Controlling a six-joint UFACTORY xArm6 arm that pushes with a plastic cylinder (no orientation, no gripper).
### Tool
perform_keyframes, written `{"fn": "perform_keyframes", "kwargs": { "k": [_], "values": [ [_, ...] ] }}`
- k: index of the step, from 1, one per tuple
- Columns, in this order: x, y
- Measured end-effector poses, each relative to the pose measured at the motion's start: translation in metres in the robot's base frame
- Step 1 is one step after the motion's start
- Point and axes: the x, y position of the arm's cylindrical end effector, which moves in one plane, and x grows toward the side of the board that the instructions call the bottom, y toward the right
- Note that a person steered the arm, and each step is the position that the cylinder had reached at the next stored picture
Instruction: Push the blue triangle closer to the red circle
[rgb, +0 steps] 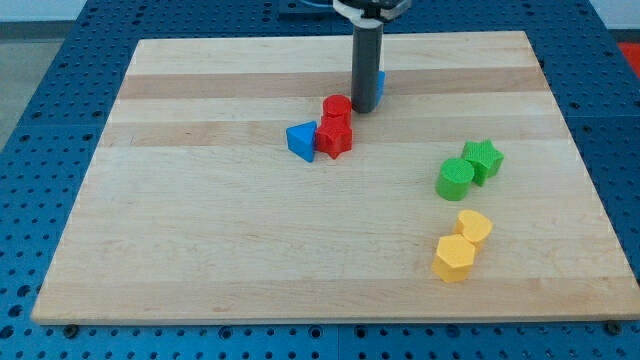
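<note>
My tip (364, 108) rests on the desk (200, 250); the arm has no jaws. The red circle (337, 107) is just left of it. The blue triangle (301, 140) lies lower left, touching a red block (334, 137).

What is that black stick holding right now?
Nothing. My tip is a bare rod that only pushes; it stands just right of the red circle, across from the blue triangle.
</note>
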Motion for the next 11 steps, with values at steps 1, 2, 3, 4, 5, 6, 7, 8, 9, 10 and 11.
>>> {"fn": "perform_keyframes", "kwargs": {
  "k": [1, 2, 3, 4, 5, 6, 7, 8, 9, 10, 11],
  "values": [
    [-0.017, 0.000],
    [-0.020, 0.000],
    [0.002, 0.000],
    [0.033, 0.000],
    [0.059, -0.002],
    [0.084, -0.018],
    [0.103, -0.035],
    [0.115, -0.039],
    [0.130, -0.054],
    [0.130, -0.074],
    [0.111, -0.077]
  ]
}}
